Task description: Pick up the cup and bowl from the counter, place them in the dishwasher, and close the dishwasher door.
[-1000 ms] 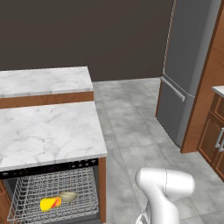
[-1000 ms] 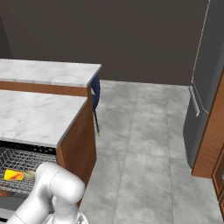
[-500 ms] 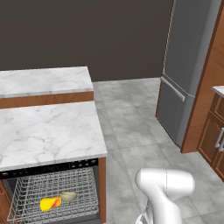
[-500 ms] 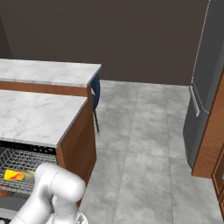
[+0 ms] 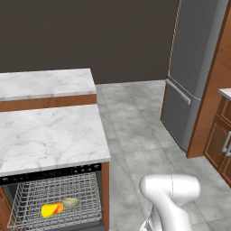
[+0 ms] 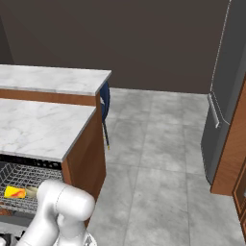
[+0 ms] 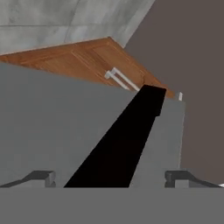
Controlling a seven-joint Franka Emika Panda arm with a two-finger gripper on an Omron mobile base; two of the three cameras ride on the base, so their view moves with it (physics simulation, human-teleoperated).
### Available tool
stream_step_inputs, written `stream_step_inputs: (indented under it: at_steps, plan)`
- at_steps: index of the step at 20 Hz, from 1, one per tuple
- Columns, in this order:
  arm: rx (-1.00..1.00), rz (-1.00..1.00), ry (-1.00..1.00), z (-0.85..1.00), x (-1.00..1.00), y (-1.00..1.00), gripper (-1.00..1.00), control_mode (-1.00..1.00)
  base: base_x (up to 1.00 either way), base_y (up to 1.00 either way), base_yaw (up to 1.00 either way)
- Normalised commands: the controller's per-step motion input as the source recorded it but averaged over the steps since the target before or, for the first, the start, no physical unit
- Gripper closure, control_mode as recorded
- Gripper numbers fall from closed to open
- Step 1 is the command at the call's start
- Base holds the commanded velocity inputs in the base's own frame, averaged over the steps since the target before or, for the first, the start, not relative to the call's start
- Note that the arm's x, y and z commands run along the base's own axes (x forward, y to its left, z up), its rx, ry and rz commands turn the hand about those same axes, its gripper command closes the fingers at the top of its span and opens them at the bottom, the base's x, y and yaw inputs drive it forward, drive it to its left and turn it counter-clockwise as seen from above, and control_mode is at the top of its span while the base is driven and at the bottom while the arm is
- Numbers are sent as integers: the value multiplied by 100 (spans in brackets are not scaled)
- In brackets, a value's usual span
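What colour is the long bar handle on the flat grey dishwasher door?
Black: the long bar handle crosses the grey dishwasher door; hand view shows it best.

The arm (image 6: 57,216) hides part of the bowl (image 6: 32,192).

A dark brown wall (image 5: 113,36) closes the back of the room above a floor (image 5: 135,135) of grey veined tiles. A tall grey fridge (image 5: 191,67) stands at the right beside brown wood cabinets (image 5: 221,140); a dark blue chair (image 6: 104,103) sits beside a higher marble slab (image 5: 45,83)
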Motion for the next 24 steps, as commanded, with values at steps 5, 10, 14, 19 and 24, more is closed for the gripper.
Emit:
stream_step_inputs:
  at_steps: [5,10,14,19,24]
  plan:
    - [52,25,-12,0,100,-82,-100,-100,0,0,0]
    - [52,25,-12,0,100,-86,-100,-100,0,0,0]
    - [54,24,-10,0,100,-79,-100,-100,0,0,0]
    - [55,20,-7,0,98,-62,-100,-100,0,0,0]
    - [53,18,-7,0,91,-54,-100,-100,0,0,0]
